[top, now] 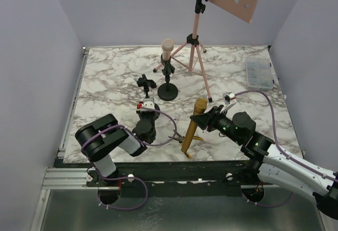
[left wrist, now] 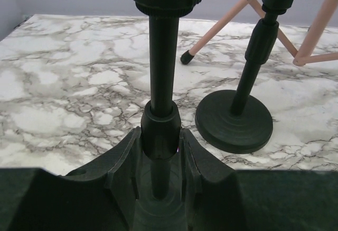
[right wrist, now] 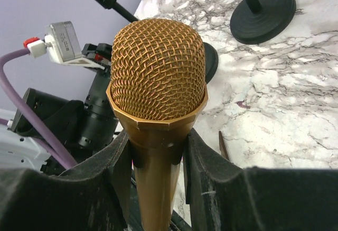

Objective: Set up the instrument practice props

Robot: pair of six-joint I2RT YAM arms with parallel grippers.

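Gold mesh-headed microphone clamped in right gripper, nearside of pink tripod music rack. Left gripper clamped on empty black round-based holder stem. Pink microphone already seated in second holder beside rack. Gold one left to seat.

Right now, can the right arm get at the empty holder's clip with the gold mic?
Probably yes. The right gripper holds the gold microphone close beside it, and nothing stands between them. The left gripper clamps the empty holder low on its post, leaving the clip on top free.
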